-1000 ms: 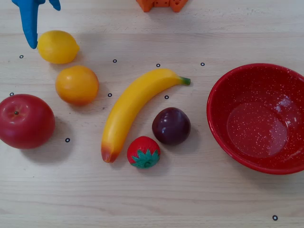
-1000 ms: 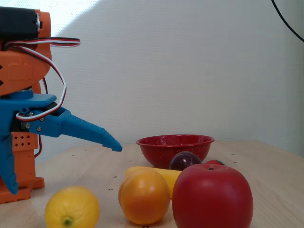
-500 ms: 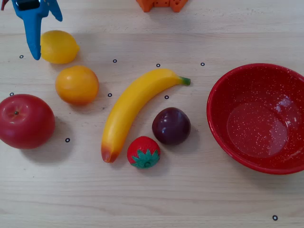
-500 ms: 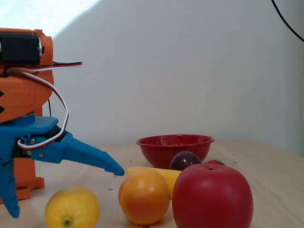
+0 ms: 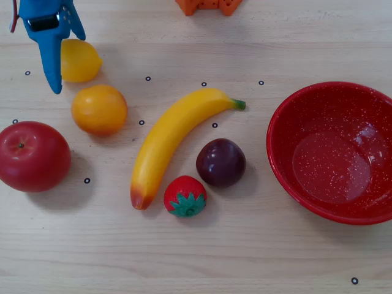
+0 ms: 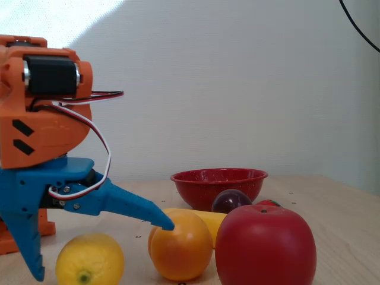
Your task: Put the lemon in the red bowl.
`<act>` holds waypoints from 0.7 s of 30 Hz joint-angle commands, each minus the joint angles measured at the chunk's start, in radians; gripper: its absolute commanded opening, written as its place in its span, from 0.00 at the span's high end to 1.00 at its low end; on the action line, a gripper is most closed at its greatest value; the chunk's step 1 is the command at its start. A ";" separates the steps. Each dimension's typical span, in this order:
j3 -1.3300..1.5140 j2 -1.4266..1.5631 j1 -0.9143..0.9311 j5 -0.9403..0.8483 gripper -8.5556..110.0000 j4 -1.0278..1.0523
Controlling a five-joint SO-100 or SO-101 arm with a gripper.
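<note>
The gripper (image 6: 101, 249) was seen spread wide over the lemon (image 5: 79, 60), nothing held, the fruit lying at the table's far left just beside the orange (image 5: 99, 109). A clean grasp would be best made by lowering squarely, clear of the orange, before carrying to the red bowl (image 5: 294, 184).

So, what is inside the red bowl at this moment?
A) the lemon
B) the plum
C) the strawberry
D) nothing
D. In the overhead view the red bowl shows only its bare speckled inside, while the lemon lies on the table at the far left, next to the open blue tool.
</note>
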 commanded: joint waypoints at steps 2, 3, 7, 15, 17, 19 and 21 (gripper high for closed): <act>-0.032 0.031 0.028 -0.026 0.35 -0.015; -0.034 0.028 0.029 -0.026 0.35 -0.018; -0.040 0.012 0.029 -0.026 0.36 -0.035; -0.043 -0.012 0.025 -0.028 0.36 -0.054; -0.043 -0.015 0.026 -0.034 0.36 -0.060; -0.046 -0.018 0.029 -0.035 0.37 -0.060; -0.046 -0.018 0.032 -0.040 0.38 -0.063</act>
